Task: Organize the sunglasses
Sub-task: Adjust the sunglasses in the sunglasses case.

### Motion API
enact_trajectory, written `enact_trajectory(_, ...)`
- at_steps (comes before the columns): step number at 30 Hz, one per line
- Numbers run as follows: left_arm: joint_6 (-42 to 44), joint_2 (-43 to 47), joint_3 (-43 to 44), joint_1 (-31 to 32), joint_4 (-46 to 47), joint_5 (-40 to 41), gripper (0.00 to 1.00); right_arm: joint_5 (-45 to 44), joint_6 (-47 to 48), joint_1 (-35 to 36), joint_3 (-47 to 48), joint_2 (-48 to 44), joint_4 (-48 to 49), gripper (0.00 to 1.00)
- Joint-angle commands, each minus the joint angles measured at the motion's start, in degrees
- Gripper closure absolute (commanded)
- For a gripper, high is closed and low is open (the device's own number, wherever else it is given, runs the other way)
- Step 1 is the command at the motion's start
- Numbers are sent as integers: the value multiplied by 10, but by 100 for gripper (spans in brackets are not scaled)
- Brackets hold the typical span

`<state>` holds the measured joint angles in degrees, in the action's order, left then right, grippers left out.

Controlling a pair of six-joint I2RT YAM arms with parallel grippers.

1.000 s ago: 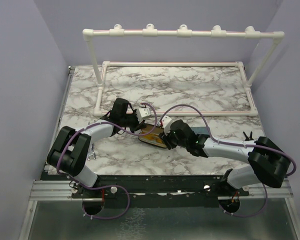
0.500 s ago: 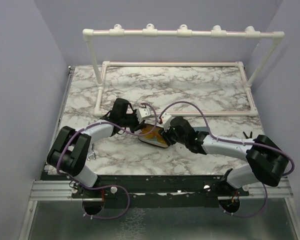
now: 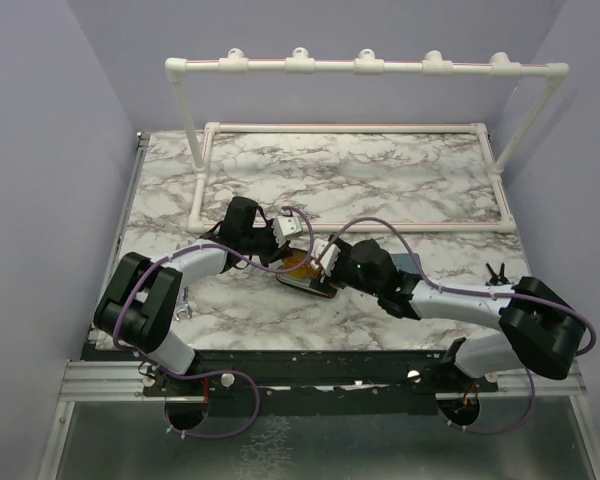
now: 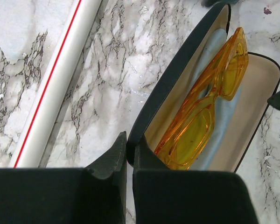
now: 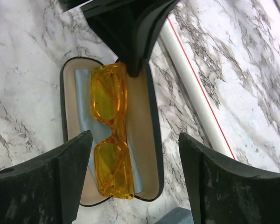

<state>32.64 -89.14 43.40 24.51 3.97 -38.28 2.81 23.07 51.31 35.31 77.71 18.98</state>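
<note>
The yellow-orange sunglasses (image 5: 109, 140) lie folded on a pale blue cloth (image 5: 81, 88) inside the open black oval case (image 5: 151, 140). They also show in the left wrist view (image 4: 210, 112) and the top view (image 3: 302, 264). My left gripper (image 4: 129, 144) is shut on the case's black rim (image 4: 177, 74) at its far end, and it also shows in the top view (image 3: 280, 250). My right gripper (image 5: 135, 140) is open and empty, hovering just above the case with a finger on each side. A small dark shape (image 3: 496, 270) at the table's right edge looks like the dark wire pair, but it is too small to be sure.
The grey-blue case (image 3: 408, 262) lies beside the black case under my right arm; its corner shows in the right wrist view (image 5: 177, 217). A white pipe frame (image 3: 360, 228) runs just behind the case, with a tall pipe rack (image 3: 365, 66) at the back.
My right wrist has shifted and turned a little over the open case. The left arm and the case have stayed in place; the yellow-orange sunglasses have shifted toward the back of the case.
</note>
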Motion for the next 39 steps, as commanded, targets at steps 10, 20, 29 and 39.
enact_trajectory(10,4,-9,12,6,-28,-16,100,-7,178,32,-28,115,178,22)
enact_trajectory(20,3,-12,16,7,-31,-15,100,-19,241,32,-8,170,192,21)
enact_trajectory(29,3,-13,17,7,-32,-15,100,13,267,40,10,194,169,23)
enact_trajectory(39,4,-14,19,7,-34,-16,100,-82,290,69,-18,170,197,23)
